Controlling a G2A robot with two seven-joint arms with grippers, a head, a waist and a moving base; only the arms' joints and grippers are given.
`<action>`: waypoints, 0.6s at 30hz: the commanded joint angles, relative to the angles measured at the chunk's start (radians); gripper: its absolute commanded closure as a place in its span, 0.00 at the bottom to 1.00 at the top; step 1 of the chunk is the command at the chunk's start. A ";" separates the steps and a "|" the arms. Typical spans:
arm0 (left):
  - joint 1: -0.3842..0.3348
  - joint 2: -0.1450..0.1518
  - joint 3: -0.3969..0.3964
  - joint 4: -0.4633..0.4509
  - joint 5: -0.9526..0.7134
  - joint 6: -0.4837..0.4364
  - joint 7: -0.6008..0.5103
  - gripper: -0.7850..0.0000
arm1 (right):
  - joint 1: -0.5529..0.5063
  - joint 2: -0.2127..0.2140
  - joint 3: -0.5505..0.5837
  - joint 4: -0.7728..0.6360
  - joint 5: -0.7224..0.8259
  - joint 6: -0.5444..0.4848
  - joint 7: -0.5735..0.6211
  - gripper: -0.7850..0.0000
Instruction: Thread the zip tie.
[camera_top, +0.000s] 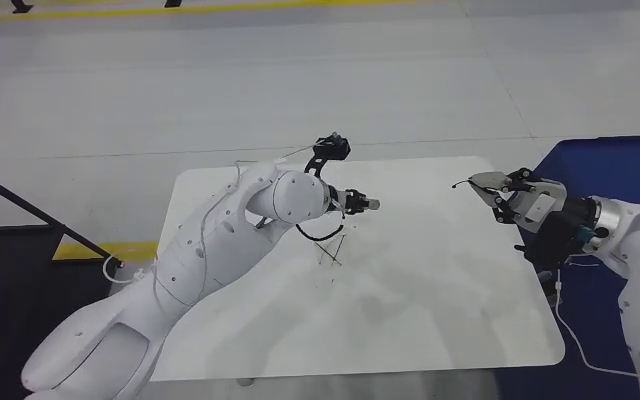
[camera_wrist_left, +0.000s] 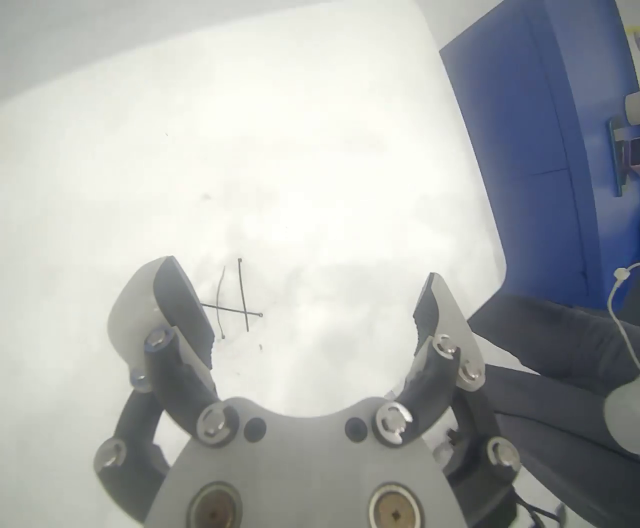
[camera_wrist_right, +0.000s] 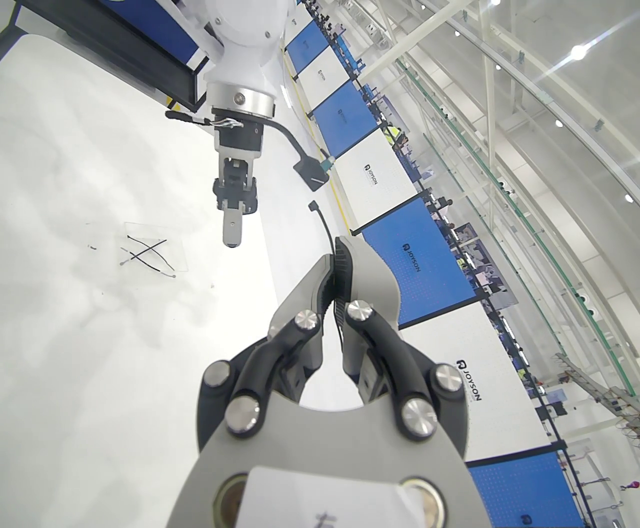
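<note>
Right claw (camera_wrist_right: 336, 260) pinches a zip tie (camera_wrist_right: 320, 220); left claw (camera_wrist_left: 300, 267) gapes above loose ties (camera_wrist_left: 235, 310) on table (camera_wrist_left: 350, 150).

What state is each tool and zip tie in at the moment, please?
left tool: open, empty, above the table.
right tool: shut on the held tie.
held tie: clamped, head end free past the fingertips, no loop seen.
loose ties: lying crossed on the table, unthreaded.

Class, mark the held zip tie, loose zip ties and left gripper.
held zip tie (camera_wrist_right: 323, 229), right wrist view, mid-strap
loose zip ties (camera_wrist_left: 244, 312), left wrist view, crossing
left gripper (camera_wrist_left: 301, 266), left wrist view, midway between fingertips
</note>
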 joint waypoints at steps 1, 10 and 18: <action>-0.009 -0.015 0.019 0.069 -0.027 0.001 -0.029 0.01 | 0.000 0.000 0.000 0.000 0.000 0.000 0.000 1.00; -0.012 -0.037 0.043 0.126 -0.044 0.001 -0.056 1.00 | 0.000 0.000 0.000 0.000 0.000 0.000 0.000 1.00; 0.008 -0.044 0.071 0.113 -0.001 -0.016 -0.069 1.00 | 0.000 0.000 0.000 0.000 0.000 0.000 0.000 1.00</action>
